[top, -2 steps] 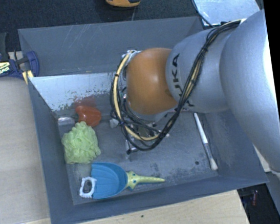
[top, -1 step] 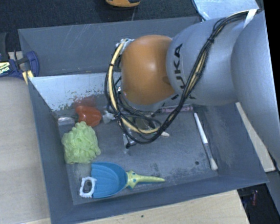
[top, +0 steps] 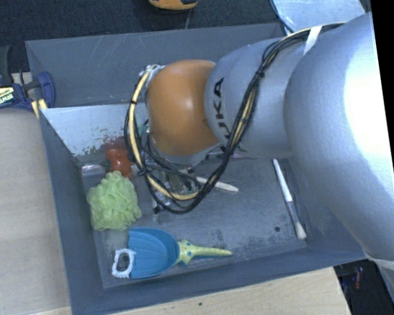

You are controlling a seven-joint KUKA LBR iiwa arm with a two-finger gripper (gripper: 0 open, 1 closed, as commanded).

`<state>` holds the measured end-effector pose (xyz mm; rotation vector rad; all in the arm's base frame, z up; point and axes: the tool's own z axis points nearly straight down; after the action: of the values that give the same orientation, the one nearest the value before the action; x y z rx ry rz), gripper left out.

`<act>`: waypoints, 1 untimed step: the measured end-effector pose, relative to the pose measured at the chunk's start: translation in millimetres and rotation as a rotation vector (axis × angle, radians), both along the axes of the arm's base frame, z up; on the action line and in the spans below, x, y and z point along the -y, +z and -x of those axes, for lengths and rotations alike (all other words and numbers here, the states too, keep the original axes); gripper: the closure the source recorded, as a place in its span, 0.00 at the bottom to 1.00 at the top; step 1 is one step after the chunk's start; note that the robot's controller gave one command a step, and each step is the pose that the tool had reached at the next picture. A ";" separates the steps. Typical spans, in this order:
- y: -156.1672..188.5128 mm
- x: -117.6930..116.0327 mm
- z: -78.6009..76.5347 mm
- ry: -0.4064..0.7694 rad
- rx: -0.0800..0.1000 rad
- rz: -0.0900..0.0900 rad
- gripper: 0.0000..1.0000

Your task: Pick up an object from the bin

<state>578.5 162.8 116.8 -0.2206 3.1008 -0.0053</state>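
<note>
Arm down in the bin (top: pixel 76 228), claw (top: pixel 166 186) tucked under its own cover and cables: clenched or released, I can't tell. Green sponge (top: pixel 114 201) and small red thing (top: pixel 118 158) lie just beside it, and a misjudged grab could shove either aside.

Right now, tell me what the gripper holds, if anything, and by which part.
Cannot be told: the gripper hangs beside the fluffy light-green sponge, and the arm's orange cover and cables hide any hold.
</note>
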 end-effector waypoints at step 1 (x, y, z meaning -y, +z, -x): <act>-39.1 -29.4 10.6 0.233 0.014 0.008 0.00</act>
<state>568.0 192.1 77.7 -0.5780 3.0408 -0.0130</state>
